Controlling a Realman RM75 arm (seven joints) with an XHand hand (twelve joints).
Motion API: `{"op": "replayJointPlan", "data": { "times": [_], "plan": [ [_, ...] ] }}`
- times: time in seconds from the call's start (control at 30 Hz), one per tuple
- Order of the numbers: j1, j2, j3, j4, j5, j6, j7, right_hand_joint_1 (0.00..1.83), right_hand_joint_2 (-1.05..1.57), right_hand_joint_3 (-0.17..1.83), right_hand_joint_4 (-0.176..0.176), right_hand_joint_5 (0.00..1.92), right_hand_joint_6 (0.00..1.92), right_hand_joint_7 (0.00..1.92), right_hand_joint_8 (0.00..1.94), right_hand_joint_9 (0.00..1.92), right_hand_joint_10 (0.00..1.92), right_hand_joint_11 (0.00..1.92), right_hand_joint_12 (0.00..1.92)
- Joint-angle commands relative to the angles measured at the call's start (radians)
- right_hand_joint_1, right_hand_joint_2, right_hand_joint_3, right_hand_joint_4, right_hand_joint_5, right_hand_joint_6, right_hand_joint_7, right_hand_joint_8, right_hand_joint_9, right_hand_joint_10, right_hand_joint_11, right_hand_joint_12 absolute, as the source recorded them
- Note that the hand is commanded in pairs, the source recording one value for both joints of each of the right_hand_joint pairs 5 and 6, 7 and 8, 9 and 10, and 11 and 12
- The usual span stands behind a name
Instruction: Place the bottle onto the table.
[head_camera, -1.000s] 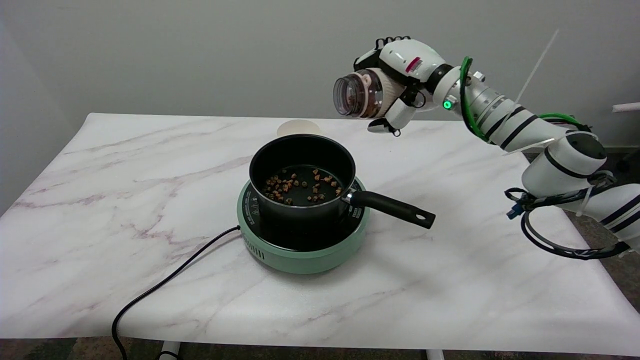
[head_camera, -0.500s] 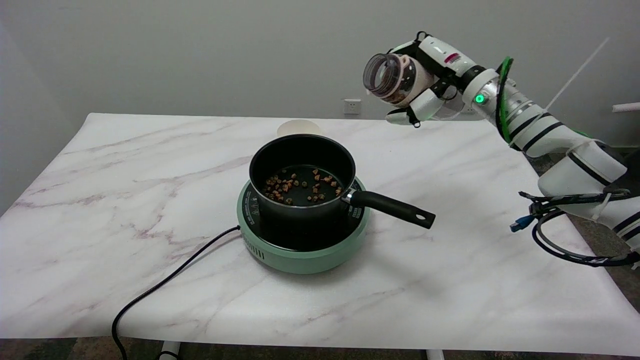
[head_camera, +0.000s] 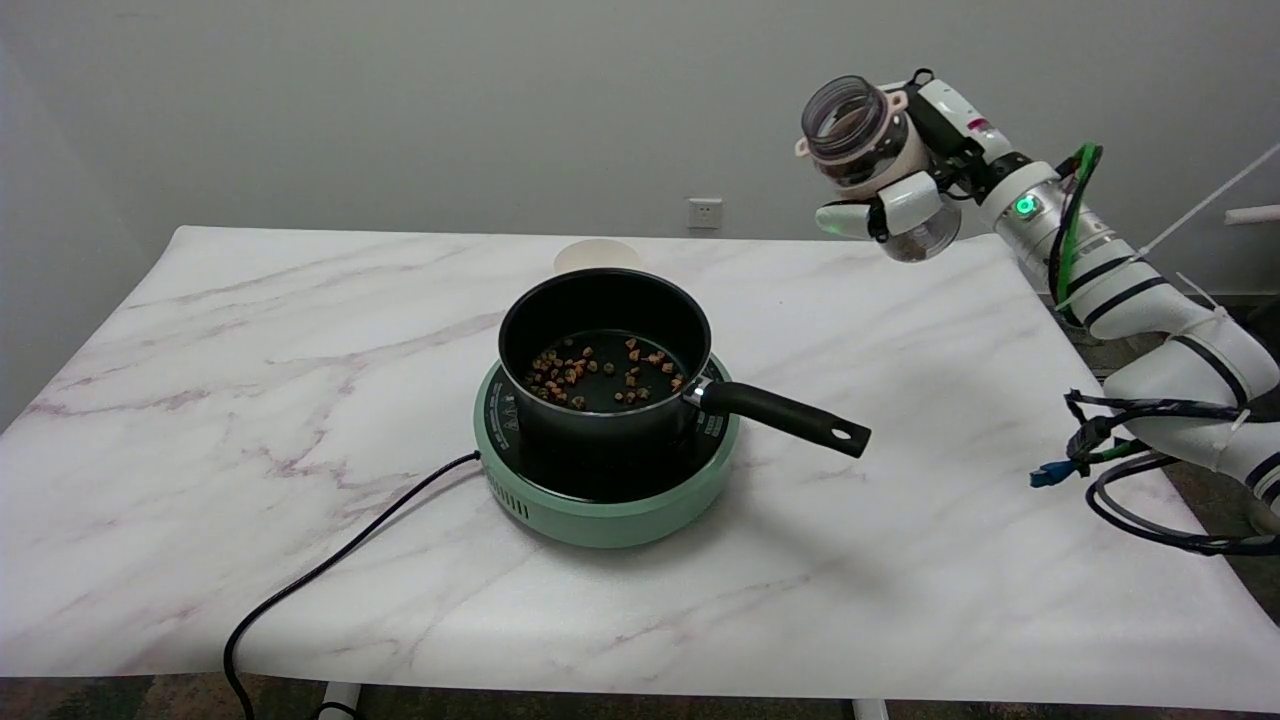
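While aloft: bottle (head_camera: 868, 150), mouth up, at 2 o'clock of pot (head_camera: 603, 352)
Robot hand (head_camera: 915, 165): wrapped around bottle, keeping contents in
Surface (head_camera: 900, 420): free below

Plain grey wall (head_camera: 400, 100) running behind the table (head_camera: 900, 560), a white socket (head_camera: 704, 212) sitting on it just above the far edge. White marble-look top with pinkish veins, soft even light showing. Dark patterned floor (head_camera: 1225, 545) peeking out at right and bottom.
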Motion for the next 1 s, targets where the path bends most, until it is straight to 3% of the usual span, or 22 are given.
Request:
{"op": "replayJointPlan", "data": {
  "times": [0.03,0.43,1.0],
  "plan": [
    [-0.053,-0.029,-0.013,-0.198,0.371,0.209,0.003,1.52,1.13,0.71,0.000,1.92,1.92,1.92,1.92,1.36,1.36,1.26,1.26],
    [-0.083,-0.041,-0.069,-0.279,0.543,0.283,0.003,1.52,1.14,0.73,0.000,1.92,1.92,1.92,1.92,1.36,1.36,1.25,1.25],
    [-0.070,-0.107,-0.146,-0.453,0.627,0.376,0.021,1.52,1.12,0.74,0.000,1.92,1.92,1.92,1.92,1.35,1.35,1.25,1.25]
  ]
}}
